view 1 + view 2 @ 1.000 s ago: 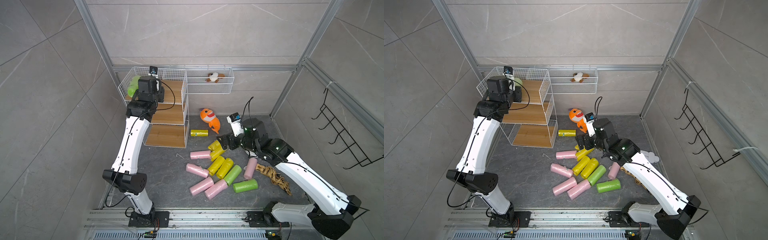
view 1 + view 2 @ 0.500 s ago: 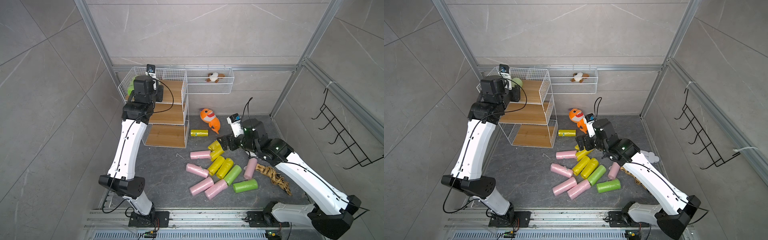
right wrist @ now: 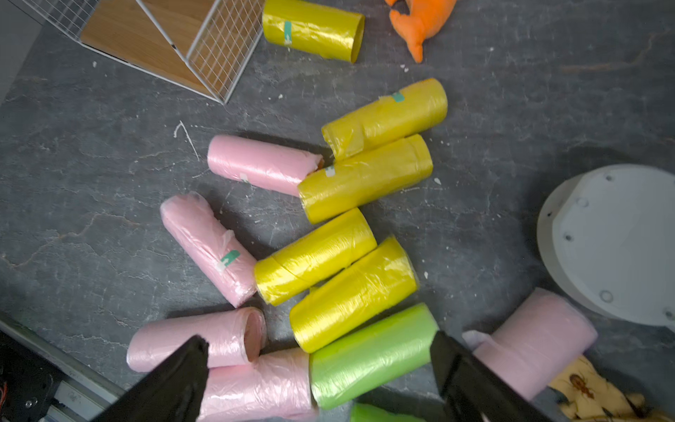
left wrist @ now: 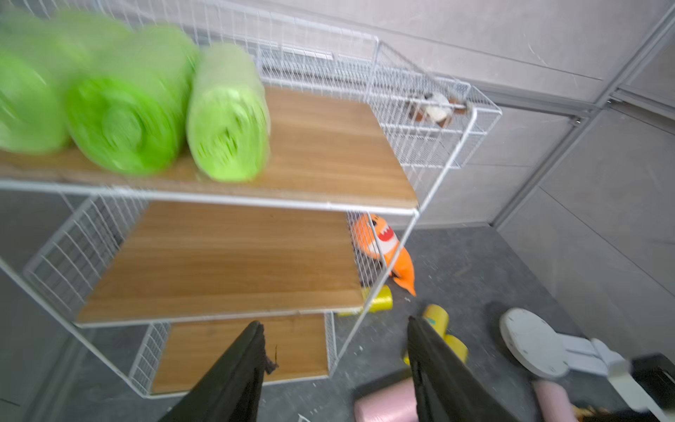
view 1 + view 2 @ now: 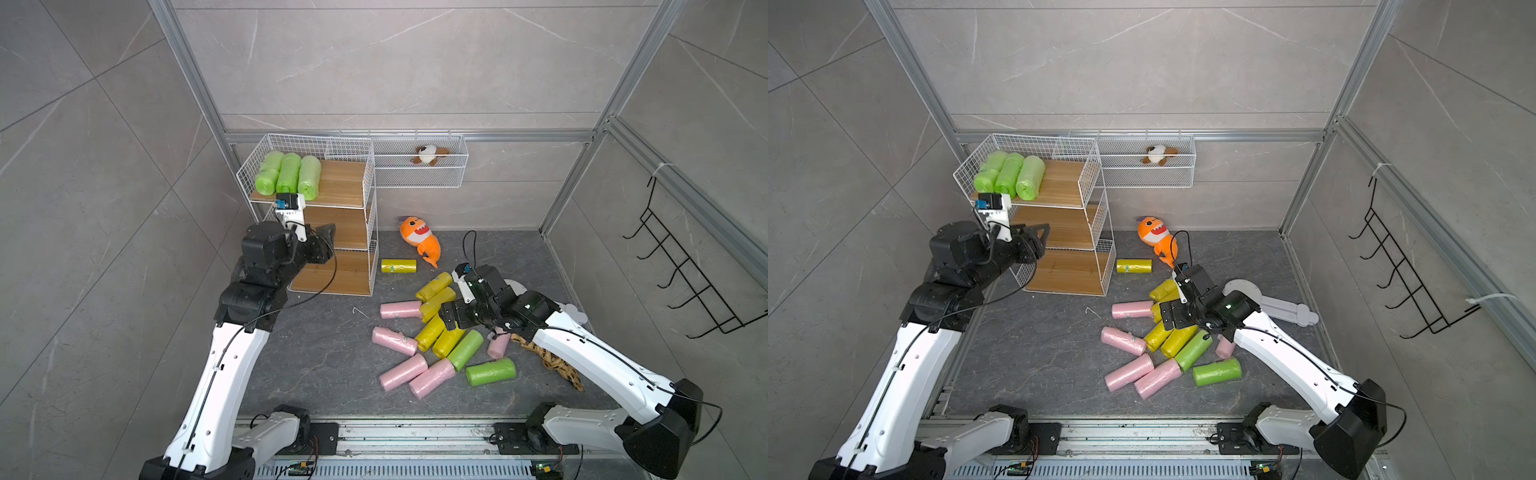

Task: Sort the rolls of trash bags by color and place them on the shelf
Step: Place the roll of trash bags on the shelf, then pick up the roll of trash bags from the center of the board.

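Rolls of trash bags (image 5: 430, 332) are mostly lying on the floor (image 5: 324, 353), lower middle; just three green ones (image 5: 288, 172) are sitting on the top tier of the shelf (image 5: 345, 226), upper left. Left gripper (image 4: 334, 325) and right gripper (image 3: 317, 338) are hanging open, empty.

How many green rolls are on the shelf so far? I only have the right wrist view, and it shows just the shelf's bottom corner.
Observer: Three lime green rolls lie side by side at one end of the top board of the shelf.
Operator: Good. Is the other arm carrying anything?
Observer: No. The left gripper is open and empty, in front of the shelf.
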`<control>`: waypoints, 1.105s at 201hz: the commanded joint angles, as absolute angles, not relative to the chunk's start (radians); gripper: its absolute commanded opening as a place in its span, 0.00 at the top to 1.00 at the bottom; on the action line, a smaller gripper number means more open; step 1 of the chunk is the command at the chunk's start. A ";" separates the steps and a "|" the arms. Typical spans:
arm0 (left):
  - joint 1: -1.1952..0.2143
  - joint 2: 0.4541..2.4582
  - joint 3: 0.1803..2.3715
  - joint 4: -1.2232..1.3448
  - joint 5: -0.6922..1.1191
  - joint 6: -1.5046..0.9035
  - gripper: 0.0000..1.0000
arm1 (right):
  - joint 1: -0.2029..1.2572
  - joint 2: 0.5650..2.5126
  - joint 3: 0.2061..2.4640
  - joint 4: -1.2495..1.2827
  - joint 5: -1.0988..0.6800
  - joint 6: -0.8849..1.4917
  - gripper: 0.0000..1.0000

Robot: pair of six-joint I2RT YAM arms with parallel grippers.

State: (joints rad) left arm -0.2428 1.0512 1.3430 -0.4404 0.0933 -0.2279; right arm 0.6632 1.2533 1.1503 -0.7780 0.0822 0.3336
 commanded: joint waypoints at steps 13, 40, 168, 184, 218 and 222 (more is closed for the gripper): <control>-0.257 0.901 1.081 -0.282 0.255 -0.414 0.35 | 0.623 1.292 1.092 -0.926 0.097 0.434 0.04; -0.271 0.825 0.897 -0.194 0.307 -0.501 0.35 | 0.551 1.296 1.011 -0.916 0.006 0.468 0.07; -0.450 0.865 0.710 -0.053 0.229 -0.559 0.35 | 0.354 1.377 0.741 -0.559 -0.187 0.665 0.26; -0.461 0.875 0.715 -0.051 0.217 -0.559 0.35 | 0.342 1.389 0.724 -0.517 -0.191 0.691 0.28; -0.476 0.877 0.717 -0.046 0.200 -0.562 0.35 | 0.316 1.415 0.678 -0.413 -0.205 0.746 0.31; -0.478 0.876 0.716 -0.046 0.198 -0.563 0.35 | 0.313 1.418 0.673 -0.397 -0.213 0.755 0.31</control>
